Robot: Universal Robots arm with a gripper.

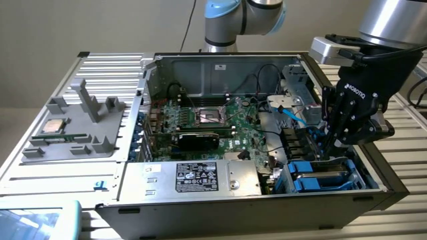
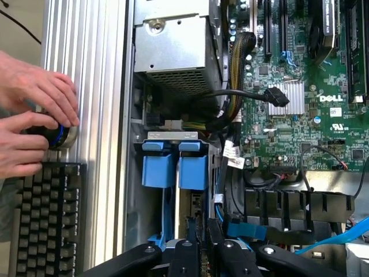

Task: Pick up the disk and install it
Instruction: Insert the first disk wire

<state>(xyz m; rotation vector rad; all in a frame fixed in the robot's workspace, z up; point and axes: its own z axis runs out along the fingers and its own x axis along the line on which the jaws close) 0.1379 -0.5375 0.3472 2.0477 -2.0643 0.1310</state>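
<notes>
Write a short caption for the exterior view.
Robot gripper deep inside an open computer case, close to the blue drive frames.

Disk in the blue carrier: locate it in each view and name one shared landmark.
Exterior view: disk in the case at the exterior view's lower right, below the gripper.
Wrist view: disk between slatted table and motherboard.
Shared landmark: the gripper, close beside it.
</notes>
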